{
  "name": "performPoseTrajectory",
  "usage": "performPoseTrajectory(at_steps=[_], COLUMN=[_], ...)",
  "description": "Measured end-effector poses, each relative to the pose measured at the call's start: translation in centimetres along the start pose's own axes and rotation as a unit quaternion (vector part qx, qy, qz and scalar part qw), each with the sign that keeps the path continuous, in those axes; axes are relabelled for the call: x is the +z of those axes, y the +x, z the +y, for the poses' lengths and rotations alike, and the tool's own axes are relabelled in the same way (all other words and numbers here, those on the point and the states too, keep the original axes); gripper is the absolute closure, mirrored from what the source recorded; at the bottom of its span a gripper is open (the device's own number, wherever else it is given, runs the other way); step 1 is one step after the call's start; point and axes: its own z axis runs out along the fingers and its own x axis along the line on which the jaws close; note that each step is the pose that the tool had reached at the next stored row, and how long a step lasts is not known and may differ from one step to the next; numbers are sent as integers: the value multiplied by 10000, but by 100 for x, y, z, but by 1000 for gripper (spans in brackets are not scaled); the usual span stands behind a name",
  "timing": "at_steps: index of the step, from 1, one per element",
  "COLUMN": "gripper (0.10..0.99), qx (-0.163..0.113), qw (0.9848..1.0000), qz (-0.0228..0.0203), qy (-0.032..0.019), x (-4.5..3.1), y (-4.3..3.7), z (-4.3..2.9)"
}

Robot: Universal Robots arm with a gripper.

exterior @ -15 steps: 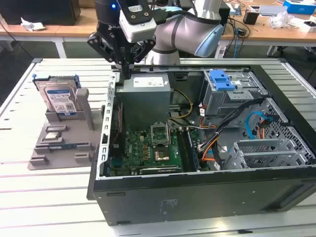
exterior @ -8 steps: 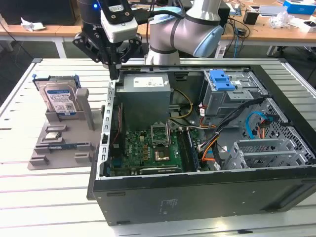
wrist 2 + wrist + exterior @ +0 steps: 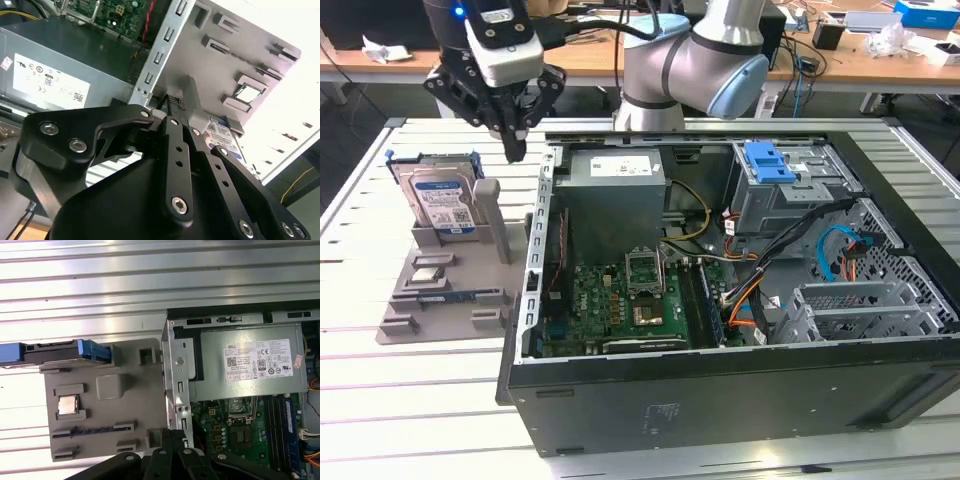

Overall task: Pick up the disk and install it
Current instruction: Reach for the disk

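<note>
I'm watching the slatted metal table [image 3: 400, 430] carrying the open computer case [image 3: 720, 400]. Just beside the case, on the exterior view's left, a gray holder [image 3: 470, 265] is keeping the disk [image 3: 442, 195] standing upright. Above the gap between holder and case, the gripper [image 3: 516, 150] is hovering, fingers pressed together and empty. Beyond the case, cluttered wooden desks [image 3: 865, 65] are crossing the room. In the second wrist view, the gripper's linkage is covering most of the disk.

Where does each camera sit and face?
Exterior view: off the arm, facing the open computer case and the disk in its grey holder; arm and gripper show.
First wrist view: on the wrist, down onto holder and case; gripper links show.
Second wrist view: on the wrist, along the gripper toward the disk.
All share disk and holder.
</note>
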Motion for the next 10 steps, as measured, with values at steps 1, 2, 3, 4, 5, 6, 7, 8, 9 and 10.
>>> performPoseTrajectory(at_steps=[1,2,3,4,5,6,7,8,9,10], gripper=[980,980,980,980,980,980,980,980,980,980], qx=[-1,-1,-1,0,0,0,-1,-1,-1,0], qw=[10000,10000,10000,10000,10000,10000,10000,10000,10000,10000], qz=[0,0,-1,0,0,0,0,0,0,0], qy=[0,0,0,0,0,0,0,0,0,0], x=[-2,-3,-3,-4,-4,-5,-6,-7,-9,-10], y=[57,101,135,158,183,206,227,258,332,397], z=[-4,-8,-10,-12,-14,-15,-17,-19,-25,-30])
